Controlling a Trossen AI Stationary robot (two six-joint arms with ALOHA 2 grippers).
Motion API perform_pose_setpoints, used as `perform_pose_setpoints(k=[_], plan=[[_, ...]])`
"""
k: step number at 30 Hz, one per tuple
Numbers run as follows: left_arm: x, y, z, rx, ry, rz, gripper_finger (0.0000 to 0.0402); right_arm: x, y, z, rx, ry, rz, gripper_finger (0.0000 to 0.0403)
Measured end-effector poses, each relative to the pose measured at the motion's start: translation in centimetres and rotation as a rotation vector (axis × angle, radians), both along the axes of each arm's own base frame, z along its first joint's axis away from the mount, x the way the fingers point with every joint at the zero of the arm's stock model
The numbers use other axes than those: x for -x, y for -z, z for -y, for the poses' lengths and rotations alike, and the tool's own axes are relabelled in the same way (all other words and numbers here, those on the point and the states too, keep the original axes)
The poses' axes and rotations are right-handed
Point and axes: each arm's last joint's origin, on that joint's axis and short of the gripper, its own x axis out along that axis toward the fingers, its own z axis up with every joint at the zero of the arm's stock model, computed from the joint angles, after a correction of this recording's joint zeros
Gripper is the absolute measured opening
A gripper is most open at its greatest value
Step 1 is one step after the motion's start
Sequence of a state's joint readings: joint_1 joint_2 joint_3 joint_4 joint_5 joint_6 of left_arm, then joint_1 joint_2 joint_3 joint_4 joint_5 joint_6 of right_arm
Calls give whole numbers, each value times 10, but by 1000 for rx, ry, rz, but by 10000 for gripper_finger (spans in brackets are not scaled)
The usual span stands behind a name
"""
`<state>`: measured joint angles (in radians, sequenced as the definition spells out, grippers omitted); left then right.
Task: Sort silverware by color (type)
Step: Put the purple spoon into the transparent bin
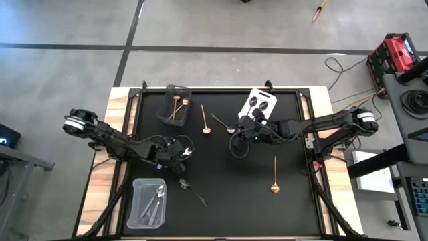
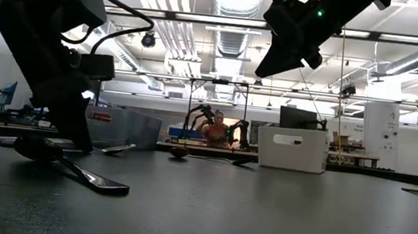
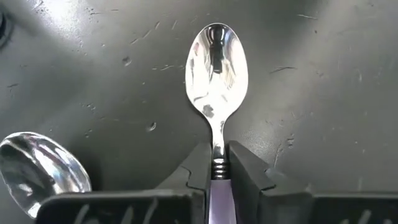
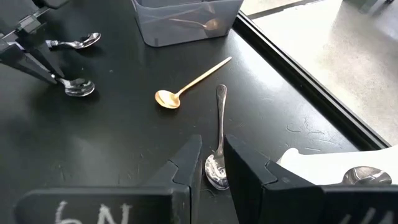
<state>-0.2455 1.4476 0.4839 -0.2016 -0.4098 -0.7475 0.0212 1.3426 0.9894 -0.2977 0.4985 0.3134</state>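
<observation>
**Left jaws clamp a lilac-handled spoon; right jaws hover narrow over a grey one**

In the high view, the left gripper (image 1: pixel 179 151) sits left of centre on the black worktop (image 1: pixel 294 207). Its wrist view shows the jaws closed on the neck of a silver spoon with a lilac handle (image 3: pixel 216 68), bowl pointing away from the fingers (image 3: pixel 196 171) and facing up over the mat. A second silver spoon bowl (image 3: pixel 40 168) lies just beside it, at the lower left of that frame.

The right gripper (image 1: pixel 239 137) hangs right of centre. Its jaws stand slightly apart and hold nothing; in its wrist view a slim, dark shiny grey spoon (image 4: pixel 219 149) lies on the worktop beyond their tips.

Elsewhere in the high view: a gold spoon (image 1: pixel 205 122) lies above centre, another gold spoon (image 1: pixel 274 177) at lower right, and a further silver spoon (image 1: pixel 192 189) just below the left gripper. The dark bin (image 1: pixel 162 107) at upper left holds gold spoons, the white bin (image 1: pixel 267 98) at upper centre-right holds dark spoons, and the clear plastic bin (image 1: pixel 136 207) at lower left holds lilac-handled spoons.
</observation>
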Motion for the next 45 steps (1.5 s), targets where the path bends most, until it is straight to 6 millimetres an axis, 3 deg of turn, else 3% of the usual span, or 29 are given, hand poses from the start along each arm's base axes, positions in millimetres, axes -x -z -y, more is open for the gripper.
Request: perform_pose_setpoints(k=[8,23,35,45], plan=[[-4,-3,1,9,-12,16,19,0,0,0,0,0,0,60],[-29,-35,7,18,4,93,18,0,0,0,0,0,0,60],[-41,-108,31,-71,-48,-4,17,0,0,0,0,0,5,60],[-13,-157,68,-44,-98,-10,17,-2,-3,0,-2,-1,39,60]])
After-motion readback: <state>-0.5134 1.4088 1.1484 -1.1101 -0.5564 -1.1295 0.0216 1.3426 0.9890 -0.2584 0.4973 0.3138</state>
